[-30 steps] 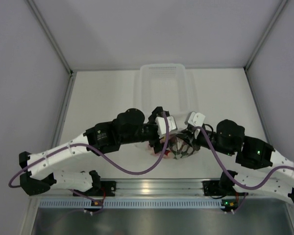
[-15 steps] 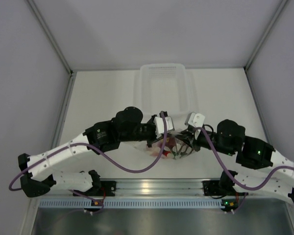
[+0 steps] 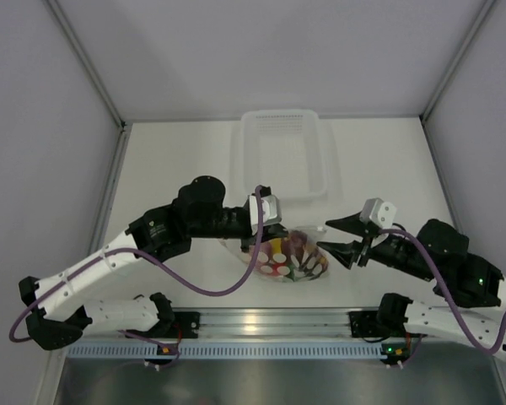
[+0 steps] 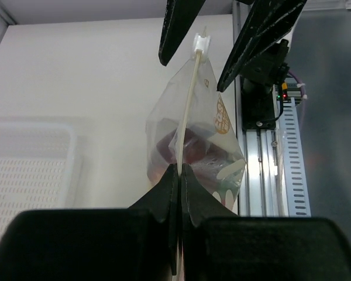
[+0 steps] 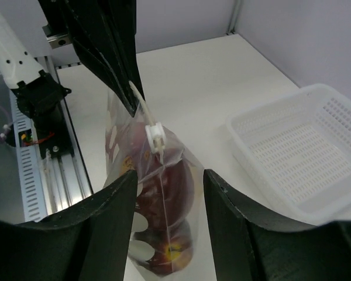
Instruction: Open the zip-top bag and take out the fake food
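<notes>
**Top view.** Both my arms bow outward and reach in over the table [image 3: 169, 169], and my wrists stay apart near its middle. My left claw [image 3: 253, 243] is pinched together on one end of the zip-top bag [image 3: 308, 263], which lies just ahead of its fingertips. My right claw [image 3: 324, 237] faces it with fingers spread, at the bag's other end. The fake food [image 3: 278, 251] shows only as red and yellow patches behind white dots, and I cannot tell the pieces apart. A white basket [image 3: 243, 126] sits beyond both claws.

**Left wrist.** My left claw [image 4: 179, 171] is clamped on the zip strip of the bag [image 4: 193, 134]. At the strip's far end a white slider [image 4: 202, 43] sits between the parted fingers of my right claw [image 4: 192, 73]. Whether they touch it is unclear. Dark red food [image 4: 184, 146] blurs inside. The basket [image 4: 70, 146], to this claw's left, is cut off by the frame.

**Right wrist.** My right claw [image 5: 169, 174] stands open with the bag [image 5: 164, 211] between its fingers and the slider [image 5: 155, 136] just ahead of their tips. Beyond it, my left claw [image 5: 130, 108] grips the strip, its upper part out of frame. Dark red food [image 5: 178, 181] fills the bag. The basket [image 5: 240, 126] lies to this claw's right.
</notes>
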You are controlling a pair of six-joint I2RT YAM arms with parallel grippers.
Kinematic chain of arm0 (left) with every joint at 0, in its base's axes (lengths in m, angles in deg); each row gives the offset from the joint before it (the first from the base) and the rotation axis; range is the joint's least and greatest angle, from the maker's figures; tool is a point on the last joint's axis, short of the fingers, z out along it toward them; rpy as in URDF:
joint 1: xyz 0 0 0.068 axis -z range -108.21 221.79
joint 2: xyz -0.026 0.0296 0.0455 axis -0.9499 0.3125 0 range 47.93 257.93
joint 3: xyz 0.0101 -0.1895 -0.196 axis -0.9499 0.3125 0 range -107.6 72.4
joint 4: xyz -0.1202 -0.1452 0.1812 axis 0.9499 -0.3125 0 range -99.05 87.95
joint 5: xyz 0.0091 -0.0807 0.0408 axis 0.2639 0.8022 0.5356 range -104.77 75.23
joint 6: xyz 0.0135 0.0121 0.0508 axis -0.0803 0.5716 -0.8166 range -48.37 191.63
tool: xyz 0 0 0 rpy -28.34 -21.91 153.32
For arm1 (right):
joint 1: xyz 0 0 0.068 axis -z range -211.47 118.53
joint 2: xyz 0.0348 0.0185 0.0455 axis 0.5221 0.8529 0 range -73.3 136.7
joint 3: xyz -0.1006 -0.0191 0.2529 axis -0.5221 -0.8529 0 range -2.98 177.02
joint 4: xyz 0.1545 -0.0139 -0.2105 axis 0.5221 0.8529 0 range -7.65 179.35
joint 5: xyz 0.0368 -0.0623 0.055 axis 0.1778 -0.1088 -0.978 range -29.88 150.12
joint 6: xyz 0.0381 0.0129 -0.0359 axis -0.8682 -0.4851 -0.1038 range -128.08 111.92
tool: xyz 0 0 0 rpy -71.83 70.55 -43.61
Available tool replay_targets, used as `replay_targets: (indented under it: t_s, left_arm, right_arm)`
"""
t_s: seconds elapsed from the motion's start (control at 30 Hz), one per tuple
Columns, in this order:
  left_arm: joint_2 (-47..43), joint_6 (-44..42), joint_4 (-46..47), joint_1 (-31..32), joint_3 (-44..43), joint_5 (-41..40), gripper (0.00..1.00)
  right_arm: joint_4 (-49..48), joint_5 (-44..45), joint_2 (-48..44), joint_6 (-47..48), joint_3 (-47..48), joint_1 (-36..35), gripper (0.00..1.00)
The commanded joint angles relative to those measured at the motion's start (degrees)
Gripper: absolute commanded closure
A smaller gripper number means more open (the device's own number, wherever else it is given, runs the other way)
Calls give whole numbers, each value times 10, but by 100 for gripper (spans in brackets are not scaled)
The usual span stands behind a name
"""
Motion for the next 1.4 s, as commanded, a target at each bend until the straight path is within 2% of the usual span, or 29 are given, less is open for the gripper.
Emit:
replay_targets:
  t_s: [0.0,0.27,0.43,0.57,0.7,0.8,1.1,1.13,1.17,1.37]
  left_arm:
    - [-24,3,33,-3,-19,63,100]
    - [-23,16,35,-3,-45,119,100]
    - [-22,19,35,-2,-46,139,100]
    - [-20,21,35,-3,-46,140,100]
    - [-21,21,36,-3,-46,135,100]
    - [-22,21,36,-2,-45,134,100]
    - [-35,24,46,-2,-38,121,100]
    - [-37,24,48,-3,-38,121,100]
    - [-36,25,48,-3,-38,122,100]
    - [-30,24,49,-3,-35,122,100]
  right_arm:
    - [-50,-58,-30,-21,-15,5,50]
    - [-159,-127,-75,-47,-49,6,56]
    - [-173,-162,-58,-55,-33,6,62]
    - [-168,-173,-36,-56,-19,6,80]
    - [-169,-172,-34,-57,-23,6,83]
    - [-170,-167,-37,-56,-26,6,94]
    - [-157,-145,-36,-50,-19,6,91]
    - [-157,-147,-35,-50,-19,6,91]
    - [-155,-149,-34,-49,-18,6,97]
    - [-127,-144,-10,-46,11,6,100]
